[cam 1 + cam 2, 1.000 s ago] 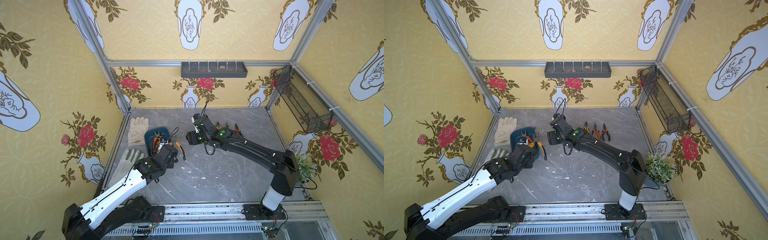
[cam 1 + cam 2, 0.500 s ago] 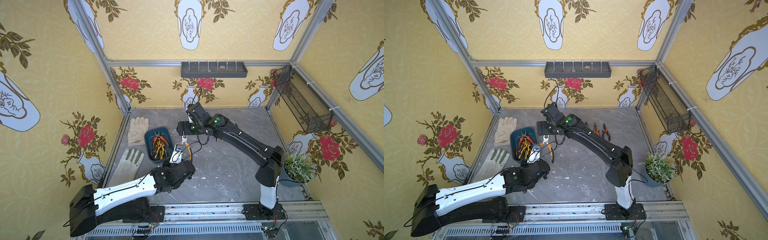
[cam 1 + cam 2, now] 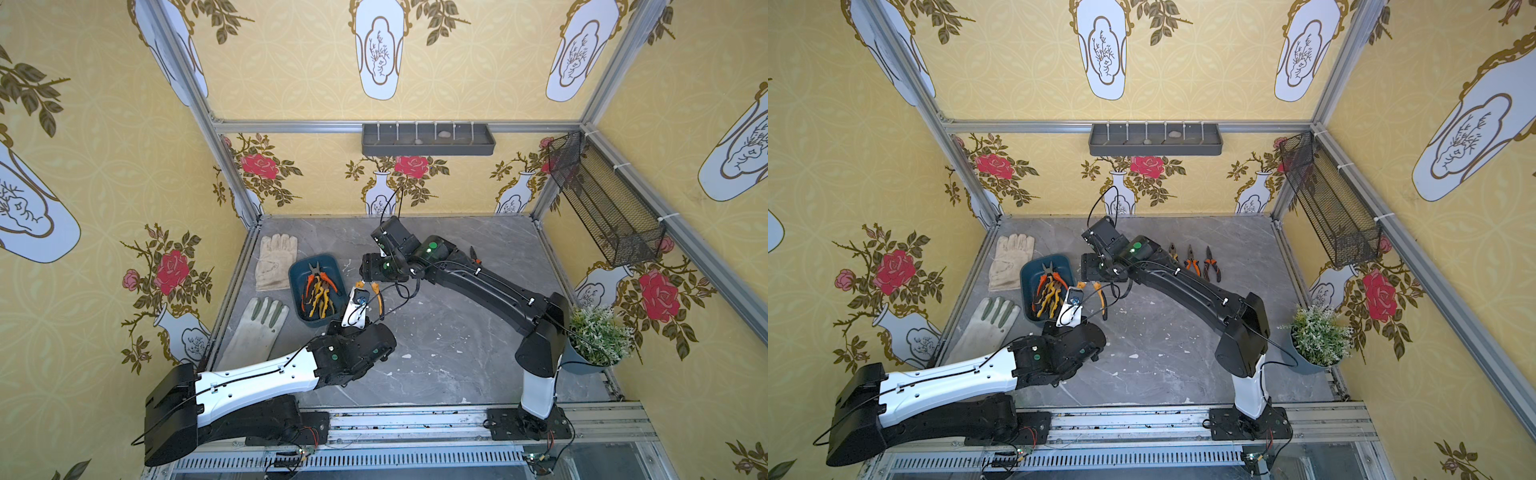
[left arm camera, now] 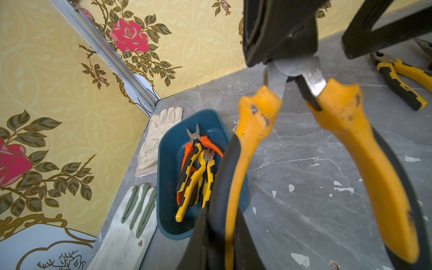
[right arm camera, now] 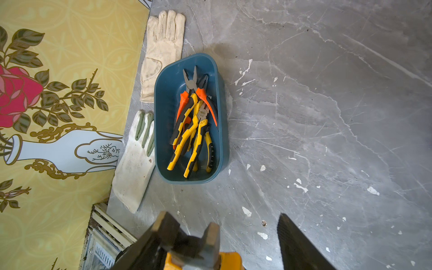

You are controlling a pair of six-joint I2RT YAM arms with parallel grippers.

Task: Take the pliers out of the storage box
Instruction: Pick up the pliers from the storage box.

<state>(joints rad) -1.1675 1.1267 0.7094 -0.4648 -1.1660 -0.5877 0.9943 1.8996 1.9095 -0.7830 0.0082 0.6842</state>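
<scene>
**Asker:** Pliers first. What does your left wrist camera show?

**Me:** My left end effector is clenched on one yellow handle of the held pliers, up in the air above the tabletop. Their metal head points away from me, in between the fingers of my right end effector. Lower down, the box sits on the tabletop. It holds a heap of pliers, with orange and yellow handles crossed over one another. A cream glove and a green-fingered glove lie just beside the box, on its wall side.

**Asker:** And the right wrist camera?

**Me:** The head of the held pliers sits between my right fingers. It touches one finger, and the other stands clear of it. So that end effector is released, not gripping. The box lies further off, apart from both end effectors, with the heap inside it.

**Asker:** From above?

**Me:** In both top views the box is on my left arm's side, close to the wall. The held pliers hang between my two end effectors, off to the side of the box and not in it. In a top view, a row of three pliers lies on the tabletop beyond my right arm, well apart from the box.
</scene>
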